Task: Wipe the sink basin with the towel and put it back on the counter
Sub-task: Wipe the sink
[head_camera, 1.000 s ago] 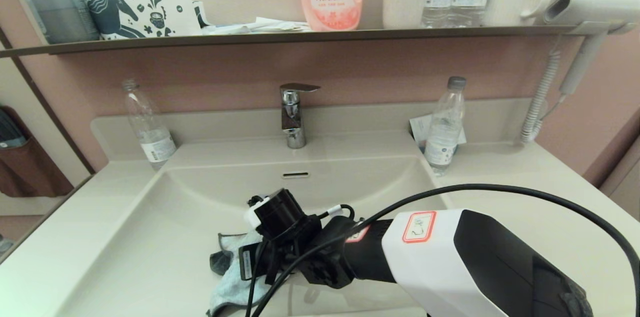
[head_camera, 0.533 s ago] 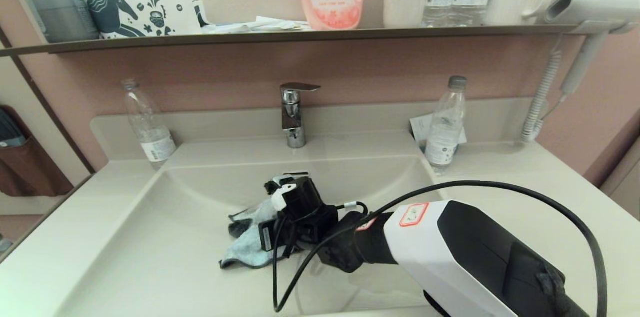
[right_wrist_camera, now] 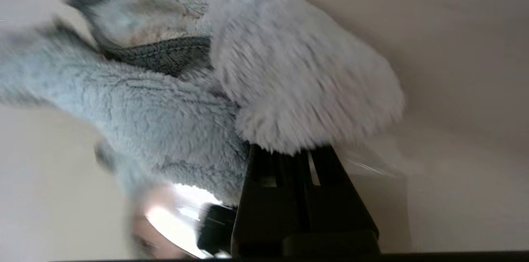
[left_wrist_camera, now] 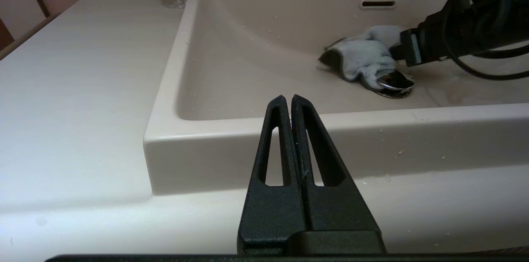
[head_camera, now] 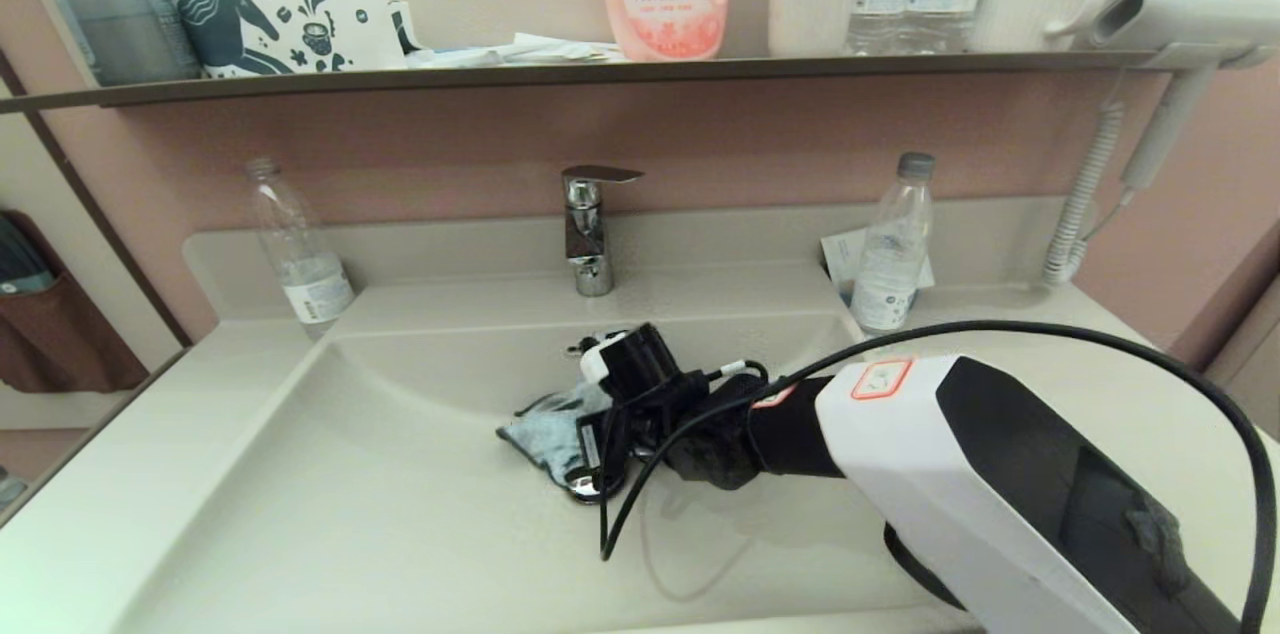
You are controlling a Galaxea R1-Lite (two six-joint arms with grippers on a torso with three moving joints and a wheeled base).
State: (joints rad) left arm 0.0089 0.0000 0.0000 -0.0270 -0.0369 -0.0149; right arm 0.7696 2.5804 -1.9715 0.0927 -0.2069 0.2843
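Observation:
The pale-blue towel (head_camera: 545, 432) lies bunched on the floor of the cream sink basin (head_camera: 300, 474), just behind the chrome drain plug (head_camera: 585, 487). My right gripper (head_camera: 582, 436) reaches down into the basin and is shut on the towel. In the right wrist view its fingertips are buried in the towel's fluffy pile (right_wrist_camera: 173, 105), and the dark grey trim shows. My left gripper (left_wrist_camera: 288, 98) is shut on nothing. It sits parked low in front of the basin's front rim (left_wrist_camera: 330, 121) and is out of the head view. The counter (head_camera: 1050, 344) flanks the basin.
A chrome faucet (head_camera: 588, 229) stands behind the basin, with a clear bottle (head_camera: 298, 254) to its left and another (head_camera: 888, 249) to its right. A coiled dryer cord (head_camera: 1080, 204) hangs at the far right. My right arm's black cable (head_camera: 620, 514) loops down into the basin.
My right gripper has dragged the towel from the front of the basin back and to the right, up to the drain plug. The towel has bunched up smaller.

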